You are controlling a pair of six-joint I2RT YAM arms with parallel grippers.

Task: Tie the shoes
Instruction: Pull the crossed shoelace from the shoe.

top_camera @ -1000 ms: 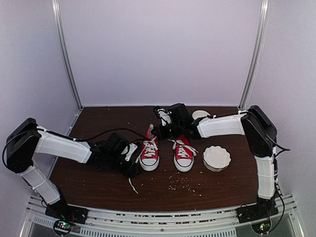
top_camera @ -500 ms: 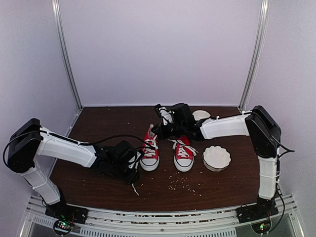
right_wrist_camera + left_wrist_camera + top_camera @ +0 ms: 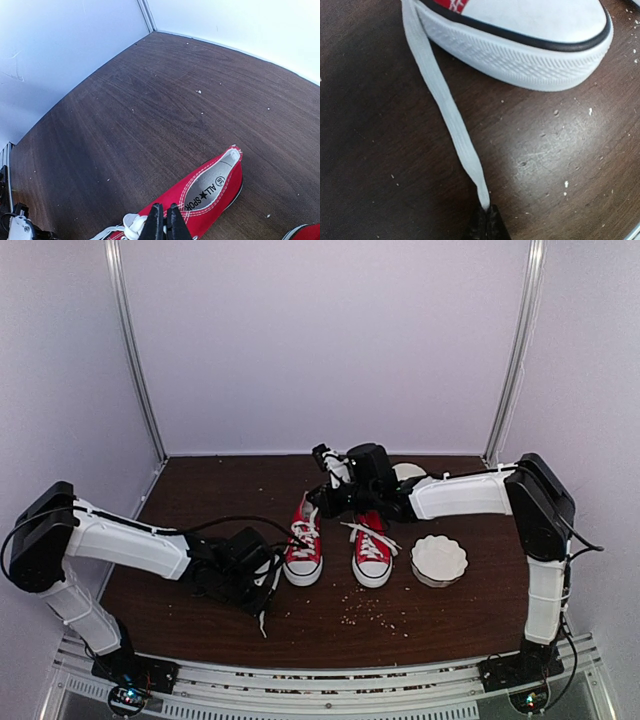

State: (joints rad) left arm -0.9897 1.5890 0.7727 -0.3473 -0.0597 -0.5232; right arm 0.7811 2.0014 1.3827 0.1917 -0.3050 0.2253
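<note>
The left gripper is clamped on a flat white lace, its dark tips meeting just above the desk. From that pinch the lace runs straight up to the ribbed white sole of the left shoe and on along its side. The shoe's rounded white toe cap sits just beyond the gripper.

From above, the left gripper sits just beside that shoe's toe, on its outer side. A short tail of lace trails from it toward the near edge of the desk.

The right gripper has its fingertips pressed together, low over the lacing of the same shoe. White lace shows just left of the tips, but I cannot tell whether any of it is caught between them. The shoe's open red mouth with its printed insole lies just past the tips.

The shoes stand side by side in the middle of the desk, toes toward the arms' bases. The right shoe stands a little apart from the left one, its laces loose. A white scalloped bowl sits near the right shoe, not touching it. Pale crumbs are scattered in front of the shoes
</note>
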